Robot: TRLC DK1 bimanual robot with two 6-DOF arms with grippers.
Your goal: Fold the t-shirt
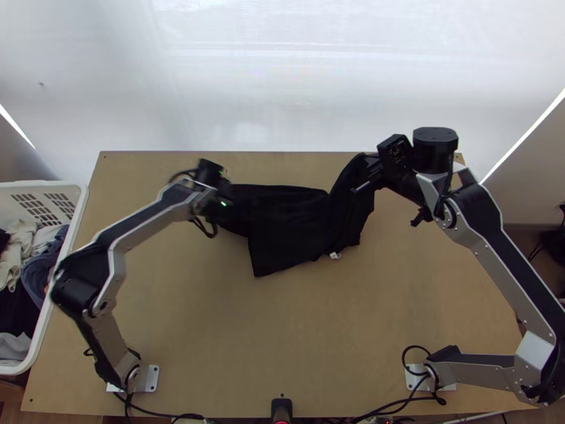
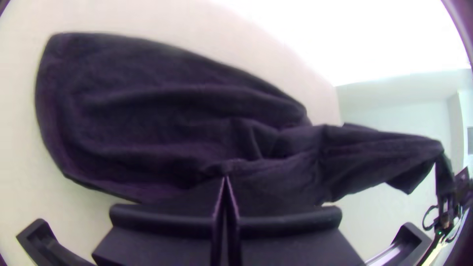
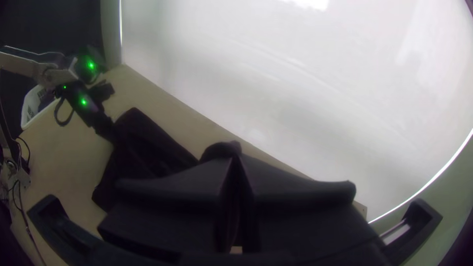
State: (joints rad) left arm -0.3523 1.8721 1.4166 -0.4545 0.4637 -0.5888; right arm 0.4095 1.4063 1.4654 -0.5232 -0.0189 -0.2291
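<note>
The black t-shirt (image 1: 289,226) lies bunched and partly folded toward the table's far side, its right part lifted. My left gripper (image 1: 236,206) is at the shirt's left part, and my right gripper (image 1: 369,164) holds up its far right end. In the left wrist view, the left gripper (image 2: 225,178) is shut on an edge of the t-shirt (image 2: 148,108), whose cloth stretches from there toward the other arm. Pinched cloth pokes out between the tips of the right gripper (image 3: 235,150) in the right wrist view, with more of the t-shirt (image 3: 143,148) beyond.
A white basket (image 1: 44,185) of assorted clothes stands beside the table's left edge. Bare wooden table (image 1: 282,332) stretches between the shirt and the arm bases. A white sheet (image 1: 282,78) hangs behind the far edge, and cables run along the near edge.
</note>
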